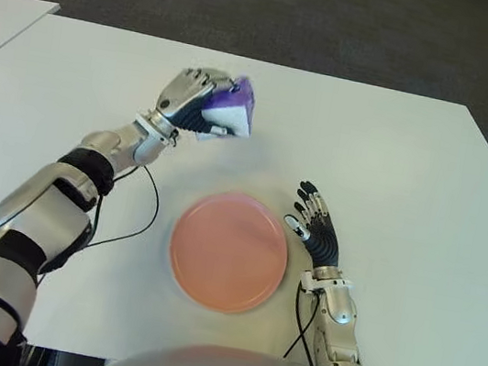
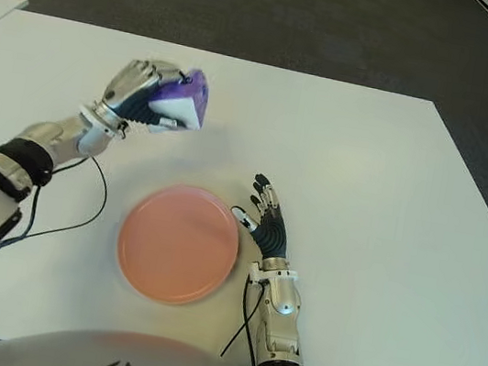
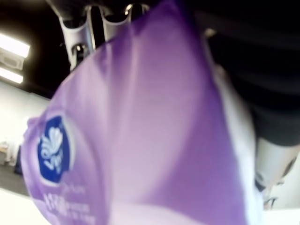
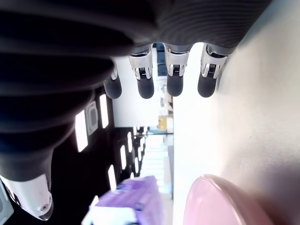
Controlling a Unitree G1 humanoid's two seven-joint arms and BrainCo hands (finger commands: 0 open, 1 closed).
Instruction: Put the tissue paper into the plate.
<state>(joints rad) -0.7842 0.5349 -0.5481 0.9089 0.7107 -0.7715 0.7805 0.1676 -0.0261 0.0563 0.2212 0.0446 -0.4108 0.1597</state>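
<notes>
My left hand (image 1: 187,100) is wrapped round the tissue pack (image 1: 230,109) near the worktop's (image 1: 395,170) far edge, soft, light and squishy I'd guess, so a loose grip across its middle should do till the plate (image 1: 228,251); right hand (image 1: 316,227) open beside it.

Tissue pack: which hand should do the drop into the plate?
Left. The left hand already grips the tissue pack, held beyond the pink plate. The right hand shows open and holding nothing beside the plate's right edge.

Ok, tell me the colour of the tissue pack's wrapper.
Purple with white, plus a blue logo; the tissue pack in the left hand shows best in the left wrist view.
</notes>
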